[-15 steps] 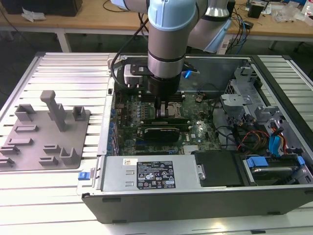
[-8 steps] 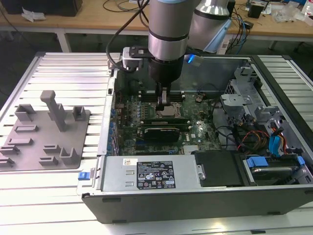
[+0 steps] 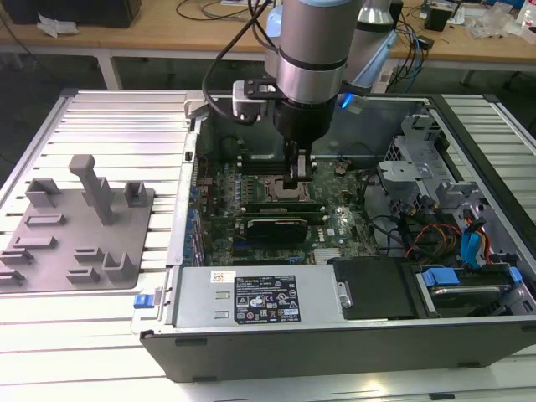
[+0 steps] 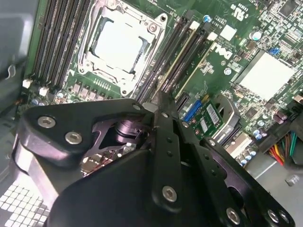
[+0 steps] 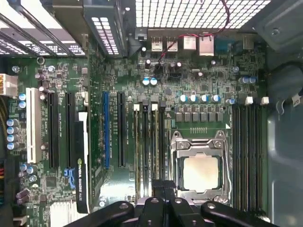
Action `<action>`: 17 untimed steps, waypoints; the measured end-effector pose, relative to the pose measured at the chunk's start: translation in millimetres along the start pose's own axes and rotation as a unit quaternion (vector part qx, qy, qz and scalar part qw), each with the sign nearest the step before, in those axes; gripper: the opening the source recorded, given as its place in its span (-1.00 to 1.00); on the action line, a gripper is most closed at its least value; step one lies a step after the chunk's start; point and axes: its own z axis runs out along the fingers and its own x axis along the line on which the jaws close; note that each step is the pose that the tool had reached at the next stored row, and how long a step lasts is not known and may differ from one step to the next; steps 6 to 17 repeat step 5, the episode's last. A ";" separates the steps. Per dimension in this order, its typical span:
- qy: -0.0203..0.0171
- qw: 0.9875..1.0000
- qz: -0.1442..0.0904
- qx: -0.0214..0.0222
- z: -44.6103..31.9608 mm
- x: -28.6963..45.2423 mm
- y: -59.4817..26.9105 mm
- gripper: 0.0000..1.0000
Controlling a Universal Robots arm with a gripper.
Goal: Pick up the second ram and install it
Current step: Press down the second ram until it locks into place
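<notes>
1. The gripper [image 3: 298,180] is hanging low inside the open computer case [image 3: 469,335], right over the motherboard [image 3: 335,226]. In both wrist views its fingers [image 4: 158,100] are looking squeezed together, tips down at the memory slots beside the processor socket [image 5: 201,172].
2. The second ram [image 4: 182,59] is standing on edge in one of those slots, showing as a thin pale strip running straight to the fingertips. I can't tell whether the jaws are pinching its end or just sitting on top of it.
3. Labels: the power supply [image 3: 266,300] is wearing a big black sticker full of print and symbols, plus a small one at its corner. The graphics card [image 5: 83,161] is showing white lettering along its edge, and the board is carrying a printed logo near the slots.
4. Counting: I'm seeing one socket, four memory slots on each side of it in the first wrist view, and one grey fixture tray [image 3: 75,226] lying at the exterior view's left.
5. Hard to make out: the gripper body is covering the near ends of the slots, so how many sticks are seated isn't clear. The arm [image 3: 311,59] is getting cut off at the picture's edge.
</notes>
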 end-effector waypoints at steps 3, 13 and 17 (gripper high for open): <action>0.000 1.000 0.000 0.000 0.0 0.0 -0.1 -0.84; 0.000 1.000 0.000 0.000 0.0 0.0 -0.2 -0.84; 0.000 1.000 0.000 0.000 0.0 0.0 -0.2 -0.84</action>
